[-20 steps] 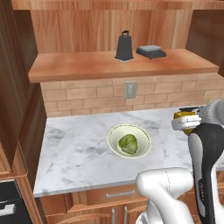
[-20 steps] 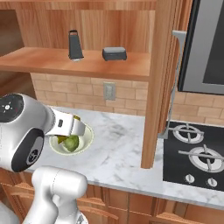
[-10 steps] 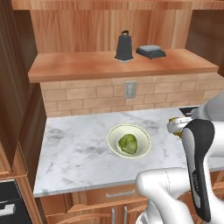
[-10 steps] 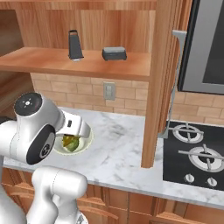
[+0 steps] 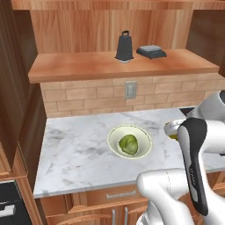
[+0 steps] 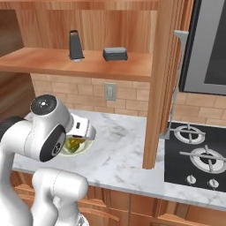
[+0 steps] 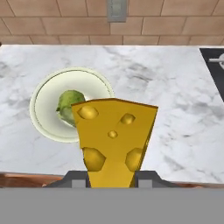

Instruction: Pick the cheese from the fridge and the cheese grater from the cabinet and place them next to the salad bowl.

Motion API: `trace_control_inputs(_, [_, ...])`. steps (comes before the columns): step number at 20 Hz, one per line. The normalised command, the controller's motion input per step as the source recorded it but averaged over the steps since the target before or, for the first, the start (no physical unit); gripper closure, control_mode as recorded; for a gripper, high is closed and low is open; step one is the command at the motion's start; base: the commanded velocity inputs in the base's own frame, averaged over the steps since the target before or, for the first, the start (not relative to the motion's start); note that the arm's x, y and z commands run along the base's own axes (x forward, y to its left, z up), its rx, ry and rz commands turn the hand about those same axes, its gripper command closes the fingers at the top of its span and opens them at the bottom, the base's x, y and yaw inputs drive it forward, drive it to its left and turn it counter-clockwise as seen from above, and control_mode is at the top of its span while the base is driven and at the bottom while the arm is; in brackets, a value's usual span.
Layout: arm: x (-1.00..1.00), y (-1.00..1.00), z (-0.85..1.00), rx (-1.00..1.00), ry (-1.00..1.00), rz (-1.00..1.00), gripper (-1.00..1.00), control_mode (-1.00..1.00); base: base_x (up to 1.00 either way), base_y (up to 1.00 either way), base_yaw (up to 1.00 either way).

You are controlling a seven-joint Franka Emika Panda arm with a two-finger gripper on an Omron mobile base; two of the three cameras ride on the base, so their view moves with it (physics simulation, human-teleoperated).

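I have the cheese (image 7: 114,138) clamped in the tool (image 7: 112,177): in the hand view the yellow wedge with its holes stands up between the two dark finger tips, which press against its lower sides. The wedge hangs above the marble desk (image 7: 175,105), and from this camera its left edge overlaps the rim of the salad bowl (image 7: 43,105). The lettuce (image 7: 68,105) sits in the bowl, partly behind the cheese.

From the left base view I see the bowl (image 5: 115,138) near the middle of the desk (image 5: 74,149) with the lettuce (image 5: 128,144) inside it. My arm crosses the right side of that view, and a bit of yellow shows at its end, to the right of the bowl; I cannot tell how high it is above the marble.

The cheese grater (image 5: 124,45) stands upright on the wooden shelf of the cabinet (image 5: 79,66), well above the desk, with a flat dark scale (image 5: 151,51) just beside it on its right. In the right base view the grater (image 6: 76,45) and scale (image 6: 115,54) sit on the same shelf. A stove (image 6: 198,154) lies at the right end of the desk.
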Motion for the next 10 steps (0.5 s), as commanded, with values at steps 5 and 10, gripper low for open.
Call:
trace_control_inputs(5, [0.0,-0.02,-0.26,-0.01,-0.17,0.05,1.0,-1.0,0.0,0.0,0.0])
trace_control_inputs(10, [0.0,0.0,-0.34,-0.01,-0.18,0.08,1.0,-1.0,0.0,0.0,0.0])
